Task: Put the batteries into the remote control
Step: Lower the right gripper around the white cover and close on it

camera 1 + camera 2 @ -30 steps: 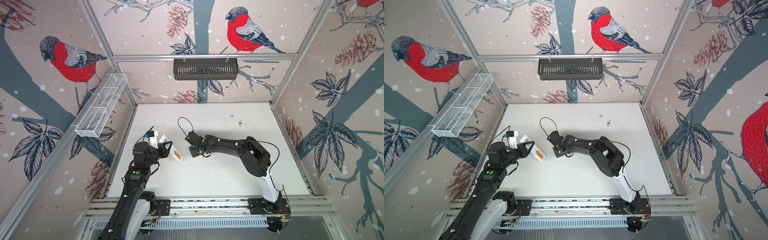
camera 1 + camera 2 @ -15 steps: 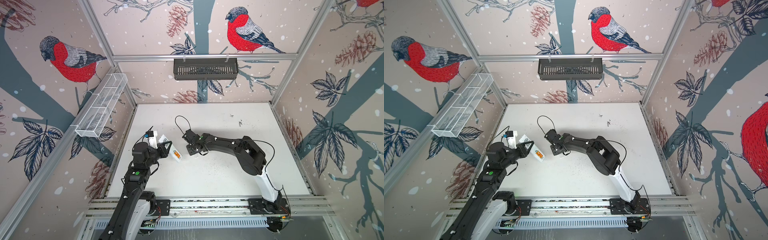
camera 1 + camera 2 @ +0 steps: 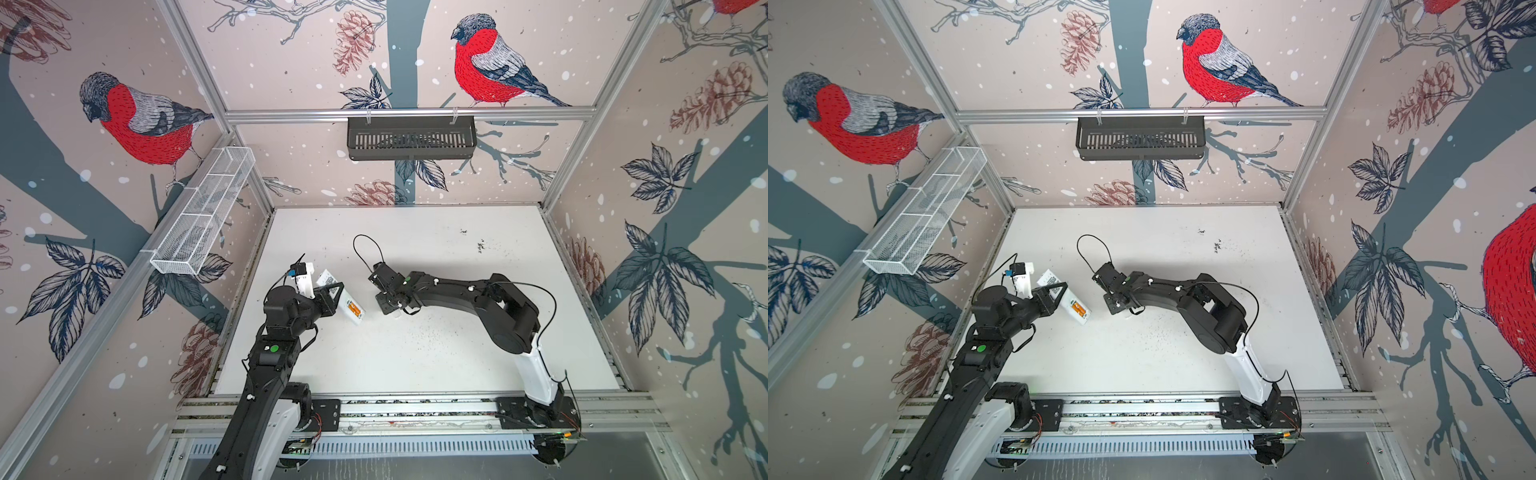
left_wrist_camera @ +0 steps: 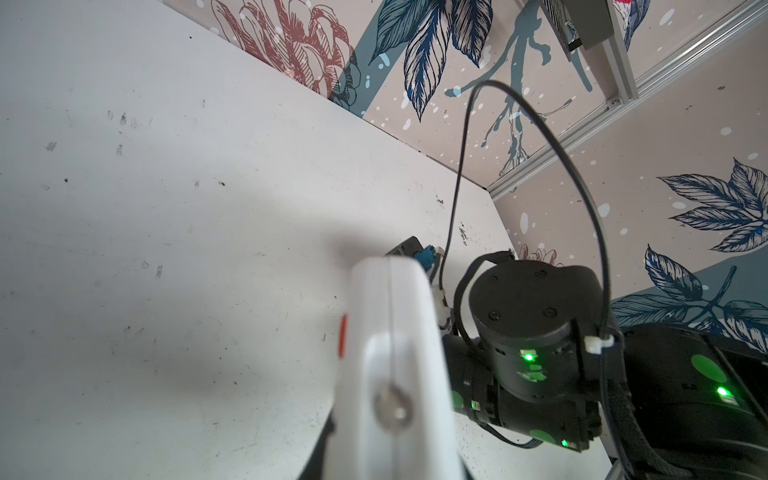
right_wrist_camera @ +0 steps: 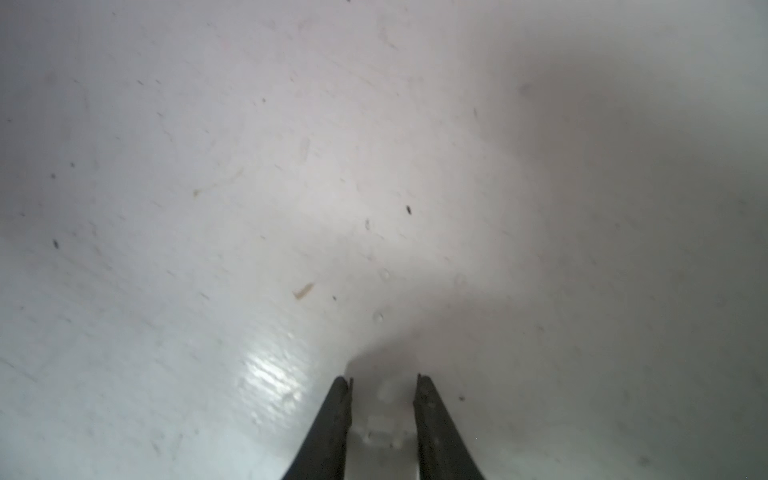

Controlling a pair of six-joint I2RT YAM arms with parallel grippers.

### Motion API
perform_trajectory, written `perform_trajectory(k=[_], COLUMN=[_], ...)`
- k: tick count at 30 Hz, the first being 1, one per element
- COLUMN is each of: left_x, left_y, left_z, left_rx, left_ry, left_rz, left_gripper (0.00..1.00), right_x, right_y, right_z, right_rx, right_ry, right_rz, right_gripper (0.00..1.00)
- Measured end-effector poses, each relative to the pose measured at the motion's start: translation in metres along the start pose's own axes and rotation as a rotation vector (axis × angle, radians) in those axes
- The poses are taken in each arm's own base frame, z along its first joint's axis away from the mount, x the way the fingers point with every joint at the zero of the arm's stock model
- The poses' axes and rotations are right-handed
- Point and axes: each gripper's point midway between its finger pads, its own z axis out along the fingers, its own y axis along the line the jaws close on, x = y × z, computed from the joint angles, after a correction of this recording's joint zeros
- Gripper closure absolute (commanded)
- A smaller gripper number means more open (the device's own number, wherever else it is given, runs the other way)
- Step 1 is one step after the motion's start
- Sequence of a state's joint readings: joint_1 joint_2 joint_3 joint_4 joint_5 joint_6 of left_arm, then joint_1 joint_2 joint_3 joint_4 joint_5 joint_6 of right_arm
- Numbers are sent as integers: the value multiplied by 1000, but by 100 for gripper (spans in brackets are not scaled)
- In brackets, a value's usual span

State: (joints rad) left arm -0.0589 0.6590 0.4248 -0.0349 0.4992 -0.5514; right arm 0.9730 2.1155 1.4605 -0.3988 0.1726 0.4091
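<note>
My left gripper [image 3: 332, 293] is shut on the white remote control [image 3: 347, 301], holding it tilted above the table's left side. The remote's back faces up, and an orange battery [image 3: 355, 309] lies in its open recess; both show in both top views [image 3: 1077, 308]. In the left wrist view the remote [image 4: 395, 353] fills the foreground, with a red button on its edge. My right gripper [image 3: 384, 305] is down at the table just right of the remote. Its fingers [image 5: 428, 415] stand narrowly apart, closed on a small white plastic piece [image 5: 380, 428]. A second battery is not visible.
A black slotted basket [image 3: 411, 137] hangs on the back wall and a white mesh basket [image 3: 203, 212] on the left wall. The right arm's cable loop [image 3: 368, 253] arches over the table [image 3: 457, 353]. A metal rail [image 3: 415, 409] runs along the front edge.
The right arm has shifted slightly to the left, towards the remote, and stays low at the table. The left arm and the remote have not moved.
</note>
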Motion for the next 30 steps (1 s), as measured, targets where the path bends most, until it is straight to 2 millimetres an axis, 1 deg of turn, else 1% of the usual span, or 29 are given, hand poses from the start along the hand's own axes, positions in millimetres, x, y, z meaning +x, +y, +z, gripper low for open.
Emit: perform_trajectory(k=[3, 5, 6, 8, 10, 12, 13, 14, 18, 21, 26, 27, 30], left_x=[2, 3, 4, 5, 5, 5, 5, 5, 4, 5, 4, 4, 4], left_y=[1, 0, 0, 1, 1, 1, 1, 1, 1, 1, 1, 1, 0], left_z=[1, 2, 3, 4, 4, 4, 4, 4, 4, 4, 4, 4, 4], left_rx=[2, 7, 9, 10, 10, 10, 9, 10, 10, 10, 11, 11, 14], left_ry=[10, 19, 24, 28, 28, 29, 29, 29, 28, 29, 27, 27, 28], left_rz=[-4, -7, -9, -11, -11, -12, -12, -11, -11, -11, -11, -10, -10], left_gripper=[100, 100, 100, 100, 100, 100, 100, 100, 100, 100, 100, 100, 100], right_x=[21, 33, 40, 51, 60, 64, 63, 62, 58, 56, 53, 52, 52], right_y=[-14, -24, -29, -35, -41, -42, -43, -43, -42, -39, -34, -33, -32], right_z=[-10, -18, -22, -28, -34, -39, -41, -43, -48, -48, -41, -40, -36], right_rx=[12, 14, 12, 8, 7, -4, -6, -9, -22, -36, -47, -49, -51], right_ry=[14, 18, 23, 27, 35, 39, 34, 29, 13, 15, 27, 30, 40], right_rz=[-21, -32, -33, -45, -46, -48, -48, -46, -40, -31, -17, -7, -3], right_gripper=[73, 67, 62, 50, 36, 29, 8, 0, 2, 13, 30, 35, 39])
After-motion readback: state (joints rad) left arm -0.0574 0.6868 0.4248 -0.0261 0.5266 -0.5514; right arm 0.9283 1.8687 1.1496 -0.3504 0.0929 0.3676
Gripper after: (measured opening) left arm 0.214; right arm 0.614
